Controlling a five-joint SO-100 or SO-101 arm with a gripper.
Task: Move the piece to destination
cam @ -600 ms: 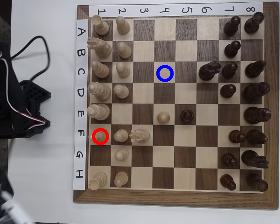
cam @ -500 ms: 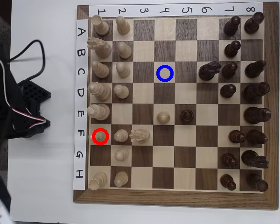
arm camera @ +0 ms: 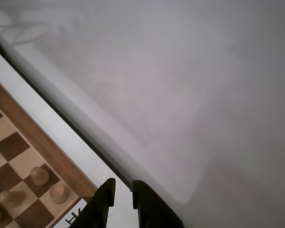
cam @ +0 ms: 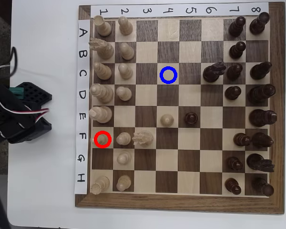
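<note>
Tan wooden piece (cam: 102, 139) untouched on the red-ringed square (cam: 103, 146), row F, left column in the overhead view; arm in motion off-board.
Gripper (arm camera: 123, 189): black fingers near-together with a narrow gap, nothing between them, aimed at blank wall and board edge in the wrist view. Destination (cam: 168, 75), the blue-ringed light square in row C, is vacant. Risks: piece sits tight between a pawn (cam: 123, 138) just beside it and the king-row piece above, so a wide-open approach could topple neighbours; knight (cam: 143, 138) near the carry path could be clipped if the lift is low. No containers in view.
</note>
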